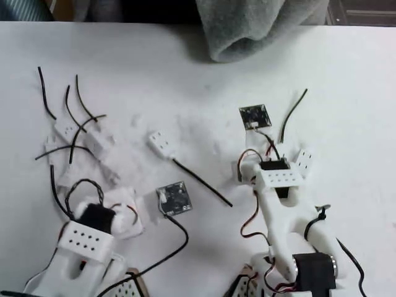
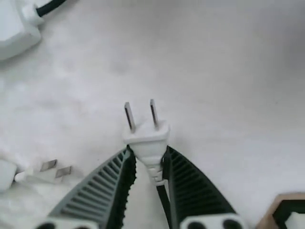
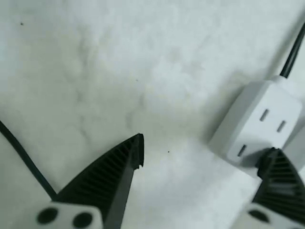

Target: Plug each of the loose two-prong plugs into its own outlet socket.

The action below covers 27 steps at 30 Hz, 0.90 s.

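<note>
Your left claw (image 2: pixel 147 156) is clamped on the plug (image 2: pixel 145 136), prongs poking out ahead of its tips. Right claw (image 3: pixel 205 148) gapes open with the outlet socket (image 3: pixel 259 125) just beside one finger: centre it, then pinch.

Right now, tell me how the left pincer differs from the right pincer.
The left pincer is shut on a white two-prong plug, whose prongs point away from it; the right pincer is open and holds nothing. A loose plug lies beside the left pincer; a white outlet socket lies at the right pincer's side. Both have dark ribbed fingers and sit low over the white table.
</note>
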Tool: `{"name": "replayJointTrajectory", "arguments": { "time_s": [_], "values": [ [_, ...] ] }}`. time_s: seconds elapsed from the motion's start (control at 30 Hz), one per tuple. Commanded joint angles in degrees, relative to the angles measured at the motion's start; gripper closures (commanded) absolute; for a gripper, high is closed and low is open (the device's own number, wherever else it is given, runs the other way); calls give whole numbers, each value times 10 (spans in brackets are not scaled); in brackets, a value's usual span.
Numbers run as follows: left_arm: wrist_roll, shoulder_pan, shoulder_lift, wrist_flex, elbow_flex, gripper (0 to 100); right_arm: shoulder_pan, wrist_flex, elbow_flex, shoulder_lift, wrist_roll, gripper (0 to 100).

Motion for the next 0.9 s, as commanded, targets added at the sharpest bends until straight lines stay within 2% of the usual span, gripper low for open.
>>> {"name": "replayJointTrajectory", "arguments": {
  "time_s": [0.0,0.17,0.33,0.47,0.6,0.87],
  "values": [
    [5,3,-9,-7,3,849,2,-9,-6,-19,-5,623],
    [5,3,-12,-7,2,771,3,-9,-6,-19,-5,623],
    [7,3,-12,-7,-8,767,2,-9,-6,-18,-5,623],
    [79,26,-9,-7,-40,766,1,-9,-6,-18,-5,623],
    [115,72,-8,-6,-47,766,1,-9,-6,-18,-5,623],
    [123,67,-7,-9,-46,770,1,-9,-6,-18,-5,623]
  ]
}}
